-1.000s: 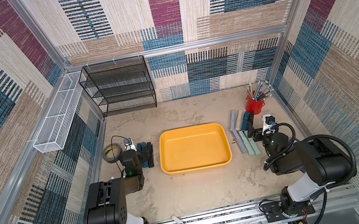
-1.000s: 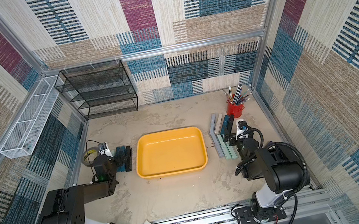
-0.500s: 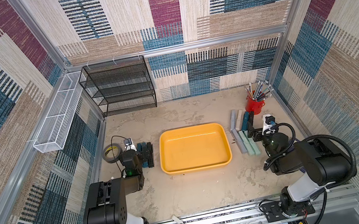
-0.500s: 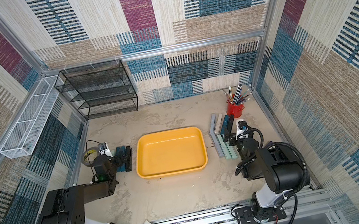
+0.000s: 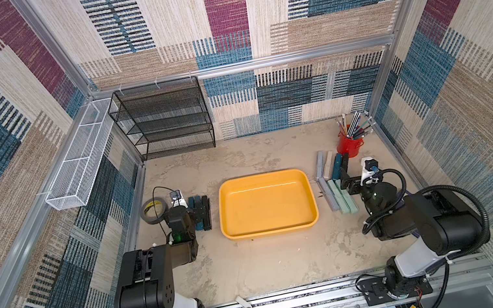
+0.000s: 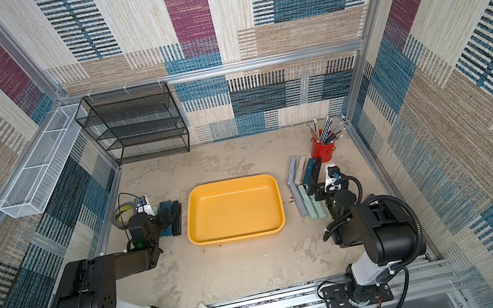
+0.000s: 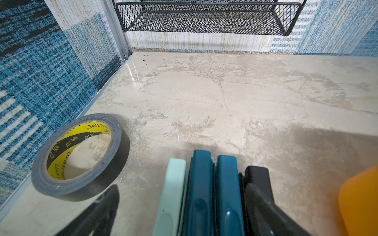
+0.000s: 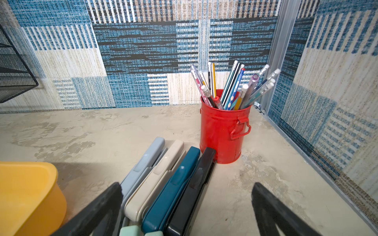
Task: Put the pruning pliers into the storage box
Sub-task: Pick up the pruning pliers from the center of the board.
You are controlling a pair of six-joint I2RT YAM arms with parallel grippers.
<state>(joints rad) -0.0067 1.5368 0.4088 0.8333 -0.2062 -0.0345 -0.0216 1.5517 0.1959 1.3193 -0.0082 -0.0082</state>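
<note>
Box [image 5: 266,206]: shallow yellow-orange tray with rounded corners and a low rim, upright, midway between two sets of pliers.

Left pliers [image 7: 200,190]: pale green, two teal and one black bar, closed, flat, packed side by side, just beside the box.

Right pliers [image 5: 338,195]: two rows lying flat near the box's other side. Grey, cream, teal and black lie farther off; grey and pale green lie nearer.

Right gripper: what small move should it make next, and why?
Probably lower the right gripper toward the pruning pliers: its open jaws are still above several bars lying side by side, and the storage box holds none yet.
</note>
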